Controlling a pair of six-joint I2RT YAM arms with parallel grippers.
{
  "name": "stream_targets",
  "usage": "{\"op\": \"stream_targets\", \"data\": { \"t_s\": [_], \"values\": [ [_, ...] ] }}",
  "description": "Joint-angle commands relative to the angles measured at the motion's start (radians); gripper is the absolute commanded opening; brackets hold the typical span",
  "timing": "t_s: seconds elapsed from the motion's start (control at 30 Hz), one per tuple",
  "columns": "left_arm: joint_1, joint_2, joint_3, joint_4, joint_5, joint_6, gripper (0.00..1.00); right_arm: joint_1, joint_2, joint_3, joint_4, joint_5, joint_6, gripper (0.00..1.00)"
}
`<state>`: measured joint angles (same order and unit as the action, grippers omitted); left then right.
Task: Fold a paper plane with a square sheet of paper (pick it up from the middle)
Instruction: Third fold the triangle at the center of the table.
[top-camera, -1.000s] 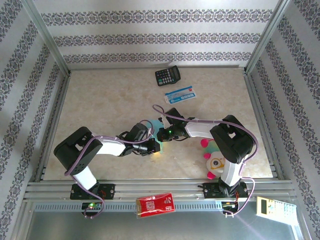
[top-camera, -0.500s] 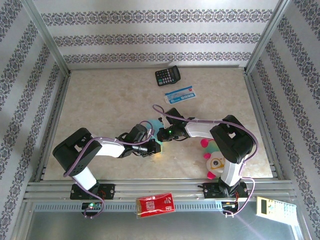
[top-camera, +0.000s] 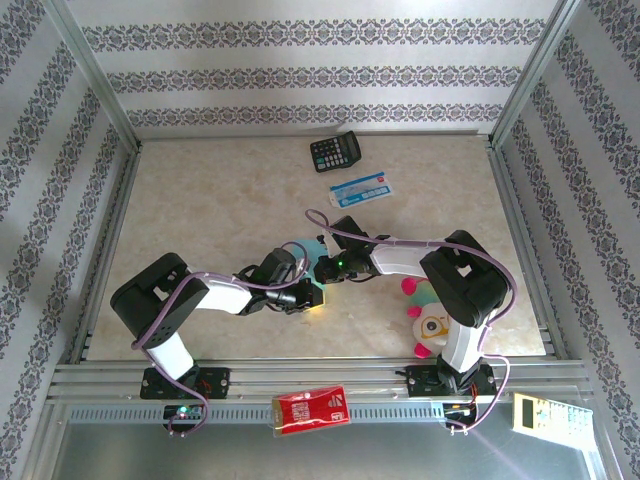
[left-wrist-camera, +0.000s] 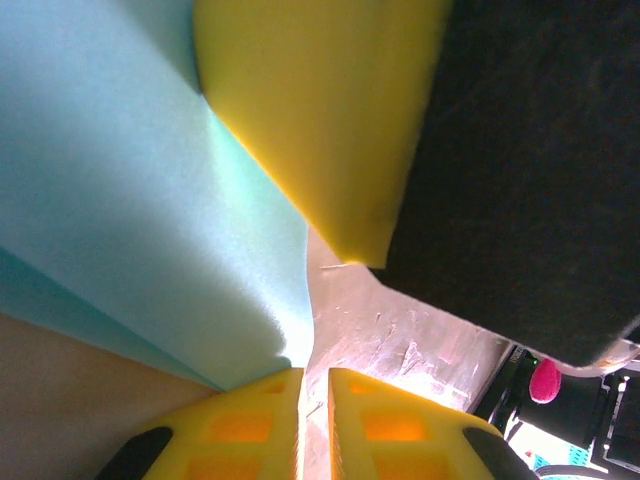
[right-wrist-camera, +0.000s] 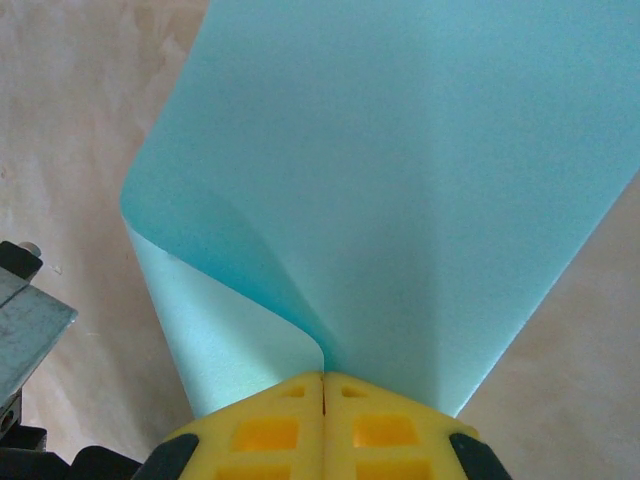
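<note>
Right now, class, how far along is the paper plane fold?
Done: the right gripper is shut on the turquoise sheet. In hand: one flap curls over, uncreased, with the left gripper nearly closed at the paper's edge. Still to do: creases and a pointed dart; none visible yet.

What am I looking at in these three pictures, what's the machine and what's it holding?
These are two robot arms bolted at a table's near edge. The wide picture looks down from above: the left arm and right arm meet mid-table. The other two come from small cameras on the wrists. On the table lie a black calculator, a blue-and-white card and a plush toy. The right fingers are shut on a curled turquoise paper sheet. The left fingers sit almost closed at that paper's edge; whether they pinch it is unclear.
</note>
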<state>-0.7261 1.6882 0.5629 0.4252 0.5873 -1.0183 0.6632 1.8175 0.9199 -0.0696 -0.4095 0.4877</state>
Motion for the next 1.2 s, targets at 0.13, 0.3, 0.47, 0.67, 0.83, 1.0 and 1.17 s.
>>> {"op": "stream_targets", "data": {
  "t_s": [0.13,0.3,0.47,0.67,0.83,1.0,1.17],
  "values": [
    [0.048,-0.094,-0.053,0.027,0.018,0.011,0.17,-0.013,0.021,-0.043,-0.079,0.041,-0.013,0.00],
    [0.155,-0.225,-0.058,-0.105,0.020,0.067,0.17,-0.017,0.017,-0.036,-0.077,0.009,-0.027,0.01],
    [0.280,-0.211,0.022,-0.229,0.023,0.127,0.16,-0.017,0.017,-0.038,-0.068,0.000,-0.031,0.01],
    [0.294,-0.020,0.215,-0.313,0.059,0.218,0.16,-0.018,0.016,-0.031,-0.064,-0.016,-0.034,0.01],
    [0.293,0.125,0.357,-0.396,0.086,0.285,0.15,-0.019,0.011,-0.020,-0.078,-0.021,-0.042,0.01],
    [0.292,0.217,0.455,-0.503,0.088,0.358,0.15,-0.018,0.008,-0.002,-0.088,-0.028,-0.048,0.01],
    [0.293,0.257,0.474,-0.542,0.085,0.393,0.15,-0.017,0.003,0.017,-0.102,-0.031,-0.055,0.01]
  ]
}}
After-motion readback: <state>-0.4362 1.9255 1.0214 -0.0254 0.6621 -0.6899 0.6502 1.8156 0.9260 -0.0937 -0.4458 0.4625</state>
